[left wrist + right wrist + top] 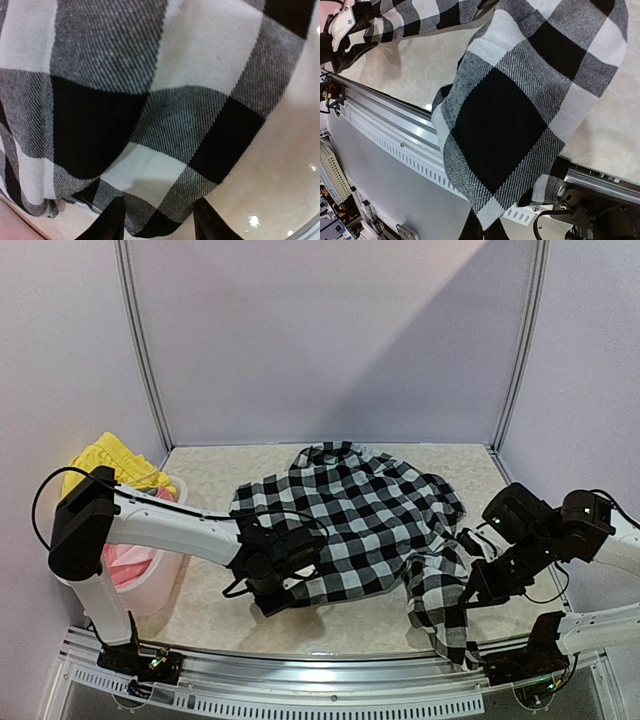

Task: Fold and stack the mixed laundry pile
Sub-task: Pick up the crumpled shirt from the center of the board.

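Observation:
The black-and-white checked shirt [360, 510] lies spread over the middle of the table, and one part of it droops over the front edge at the right. My left gripper [272, 588] is at the shirt's front-left hem. In the left wrist view its fingers [116, 220] stand apart, with a corner of the shirt [150, 150] between them. My right gripper [478, 590] is shut on the shirt's right part. In the right wrist view the cloth [520, 100] hangs from the closed fingertips [490, 232]. A yellow garment [110, 460] and a pink one [125, 565] lie in the basket.
The white plastic basket [175, 490] stands at the table's left edge, under my left arm. A slotted metal rail [395, 115] runs along the table's front edge below the hanging cloth. Grey walls enclose the back and both sides.

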Action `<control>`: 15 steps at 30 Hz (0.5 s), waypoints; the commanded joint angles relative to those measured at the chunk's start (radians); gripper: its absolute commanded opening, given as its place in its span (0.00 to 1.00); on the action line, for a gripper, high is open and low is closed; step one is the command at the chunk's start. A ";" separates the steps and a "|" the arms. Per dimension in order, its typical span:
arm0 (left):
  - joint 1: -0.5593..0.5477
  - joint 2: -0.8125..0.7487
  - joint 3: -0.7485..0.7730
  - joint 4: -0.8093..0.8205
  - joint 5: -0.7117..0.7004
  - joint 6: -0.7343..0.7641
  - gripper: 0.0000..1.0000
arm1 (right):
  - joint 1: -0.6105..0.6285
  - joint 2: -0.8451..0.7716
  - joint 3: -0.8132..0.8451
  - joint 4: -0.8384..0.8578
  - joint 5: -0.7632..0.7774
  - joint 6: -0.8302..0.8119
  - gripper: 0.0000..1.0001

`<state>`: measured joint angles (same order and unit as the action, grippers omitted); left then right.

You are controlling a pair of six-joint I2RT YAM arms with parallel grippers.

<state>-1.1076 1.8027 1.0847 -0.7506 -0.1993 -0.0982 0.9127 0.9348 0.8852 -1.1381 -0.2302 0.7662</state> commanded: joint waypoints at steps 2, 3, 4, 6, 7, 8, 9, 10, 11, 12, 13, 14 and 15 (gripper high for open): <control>-0.014 0.065 0.020 -0.033 -0.106 0.006 0.26 | -0.008 -0.074 0.020 -0.117 -0.044 0.044 0.00; -0.014 0.072 0.030 -0.046 -0.112 0.009 0.14 | -0.009 -0.080 0.028 -0.130 -0.052 0.042 0.00; -0.014 0.071 0.038 -0.064 -0.110 0.012 0.05 | -0.010 -0.082 0.035 -0.139 -0.060 0.042 0.00; -0.015 0.046 0.051 -0.100 -0.098 0.007 0.00 | -0.009 -0.077 0.051 -0.148 -0.089 0.043 0.00; -0.017 0.017 0.057 -0.128 -0.091 -0.007 0.00 | -0.011 -0.073 0.064 -0.154 -0.110 0.049 0.00; -0.017 -0.014 0.065 -0.156 -0.085 -0.020 0.00 | -0.011 -0.064 0.085 -0.161 -0.145 0.051 0.00; -0.017 -0.056 0.071 -0.189 -0.080 -0.035 0.00 | -0.015 -0.050 0.111 -0.168 -0.169 0.052 0.00; -0.017 -0.097 0.079 -0.220 -0.075 -0.051 0.00 | -0.020 -0.041 0.151 -0.172 -0.192 0.059 0.00; -0.017 -0.145 0.085 -0.250 -0.070 -0.064 0.00 | -0.026 -0.030 0.194 -0.170 -0.210 0.062 0.00; -0.016 -0.189 0.089 -0.279 -0.065 -0.076 0.00 | -0.031 -0.023 0.228 -0.162 -0.227 0.067 0.00; -0.014 -0.222 0.089 -0.300 -0.061 -0.087 0.00 | -0.039 -0.014 0.257 -0.159 -0.238 0.072 0.00; -0.011 -0.249 0.085 -0.319 -0.056 -0.099 0.00 | -0.048 -0.008 0.265 -0.160 -0.248 0.075 0.00; -0.006 -0.266 0.074 -0.333 -0.045 -0.113 0.00 | -0.067 -0.002 0.254 -0.170 -0.258 0.077 0.00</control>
<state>-1.1099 1.6566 1.1400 -0.9565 -0.2718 -0.1455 0.8864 0.9203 1.0920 -1.2922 -0.4026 0.8204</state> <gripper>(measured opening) 0.004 0.007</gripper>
